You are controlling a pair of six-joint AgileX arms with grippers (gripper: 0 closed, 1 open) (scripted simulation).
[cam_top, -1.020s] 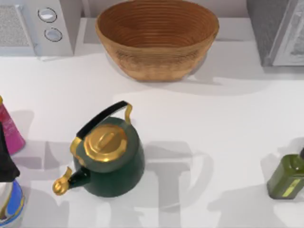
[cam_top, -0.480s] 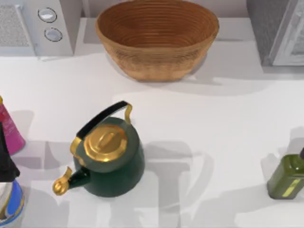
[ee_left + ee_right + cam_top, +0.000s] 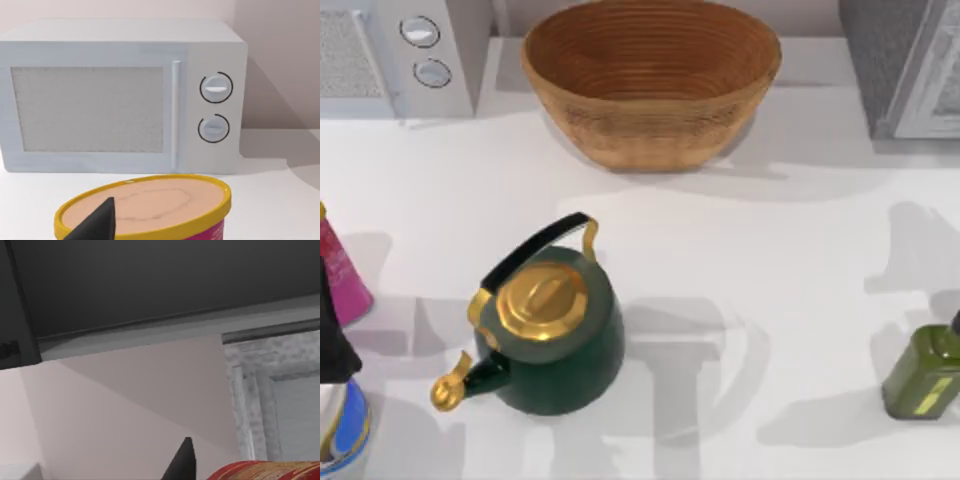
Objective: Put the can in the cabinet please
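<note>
**A:** What stands nearest on the white bench?

**B:** At the near left corner is a blue-and-white rounded object, cut off by the edges. A dark green kettle with a gold lid, gold spout and black handle stands left of centre, its spout pointing to the near left corner. An olive-green bottle stands at the right edge.

**A:** And the left arm?

**B:** The left end effector hangs just above a pink tub with a yellow rim and pale foil lid at the left edge. I cannot tell whether it is wide or narrow.

**A:** Where is the can?

**B:** The small red cylindrical can is off the bench, held in the right end effector, which is closed around it. It is raised in the air, with a pale wall and the front of the grey cabinet beyond it.

**A:** What lies at the far edge?

**B:** A large woven brown basket sits at the middle of the far edge. A white microwave with two round dials fills the far left corner. The grey cabinet stands at the far right corner.
</note>
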